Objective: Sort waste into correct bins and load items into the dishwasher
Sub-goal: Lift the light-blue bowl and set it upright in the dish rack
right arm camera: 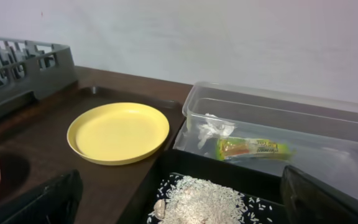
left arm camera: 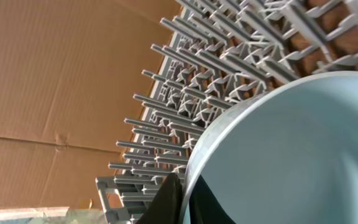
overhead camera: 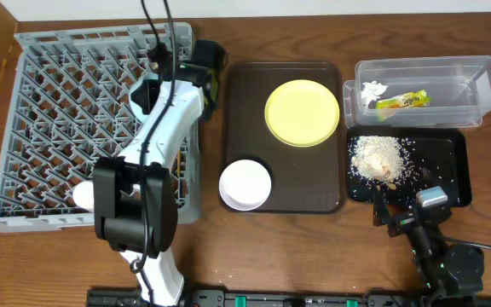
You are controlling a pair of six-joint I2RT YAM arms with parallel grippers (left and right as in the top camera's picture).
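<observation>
Grey all through the dish rack (overhead camera: 58, 102), in a lattice of pegs. Pale, unpatterned tint on the blue bowl (left arm camera: 291, 155). Plain yellow for the plate (overhead camera: 302, 112), plain white for the white bowl (overhead camera: 245, 184), dark brown for the serving tray (overhead camera: 245, 111). Green, yellow and orange on the wrapper (overhead camera: 403, 101); white on the tissue (overhead camera: 371, 90); see-through, colourless walls on the tub (overhead camera: 463, 89). Whitish rice (overhead camera: 378, 158) speckled across the black tray (overhead camera: 446, 170). Warm wood-brown on the counter (overhead camera: 314, 256).

One dark brown rectangular serving tray (overhead camera: 237, 128) carries one round yellow plate (overhead camera: 303, 112) and one white bowl (overhead camera: 245, 184). One light blue bowl (left arm camera: 291, 155) makes two bowls; it is at the one large grey plastic lattice dish rack (overhead camera: 66, 111), left of the serving tray. Right of the serving tray are two bins. One clear plastic rectangular tub (overhead camera: 476, 85) holds one green-yellow-orange snack wrapper (overhead camera: 403, 101) and one crumpled white tissue (overhead camera: 371, 90). One shallow black tray (overhead camera: 450, 162) holds one heap of whitish rice-like crumbs (overhead camera: 376, 156).
</observation>
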